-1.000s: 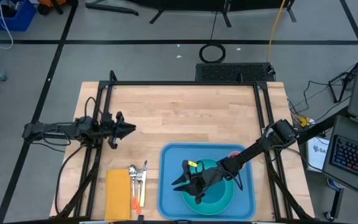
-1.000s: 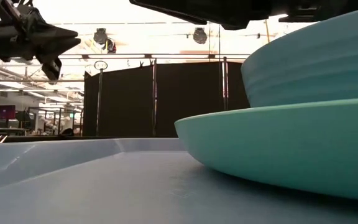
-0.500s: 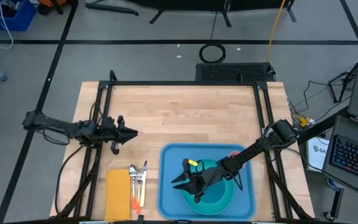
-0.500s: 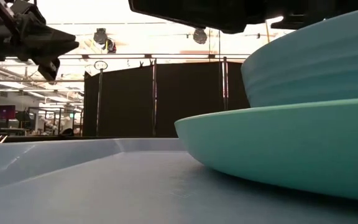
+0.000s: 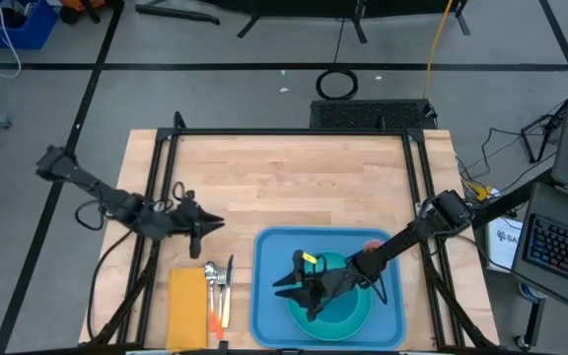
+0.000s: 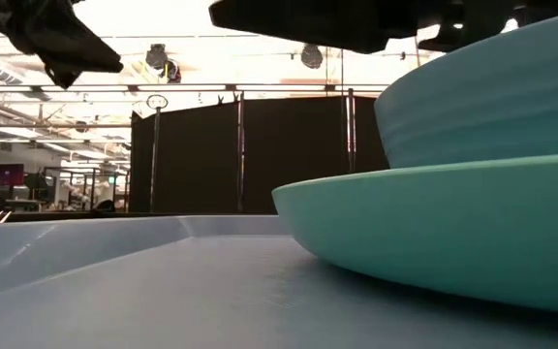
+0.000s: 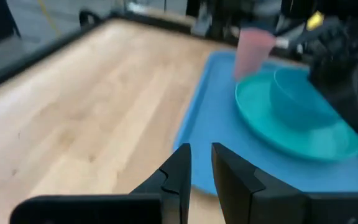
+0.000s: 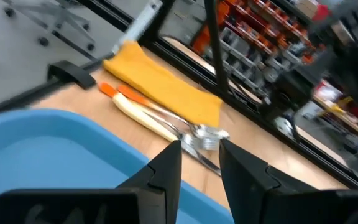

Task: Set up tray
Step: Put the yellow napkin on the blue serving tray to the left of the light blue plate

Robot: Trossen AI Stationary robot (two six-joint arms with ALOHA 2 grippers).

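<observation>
The light-blue tray (image 5: pixel 264 301) lies at the table's near edge, right of centre. On it rests a turquoise plate (image 5: pixel 355 318) with a turquoise bowl (image 7: pixel 294 99) in it, and a pink cup (image 5: pixel 373 243) stands at the tray's far right. My right gripper (image 5: pixel 284 289) hovers over the plate's left side, narrowly open and empty. My left gripper (image 5: pixel 215 225) is slightly open and hangs above bare wood left of the tray, just far of the cutlery (image 5: pixel 217 289). The yellow napkin (image 5: pixel 187 308) lies flat beside the cutlery.
The black frame rails (image 5: pixel 166 177) run along the table's left and right sides. Bare wood (image 5: pixel 294 177) fills the far half of the table. The low view sits on the tray floor (image 6: pixel 163 291), with the plate rim (image 6: pixel 434 233) filling its right side.
My left gripper has swung toward the near edge and a little to the right, closing on the cutlery and the tray's left rim, its arm stretching out from the left. The right arm, the plate and the bowl have stayed in place.
</observation>
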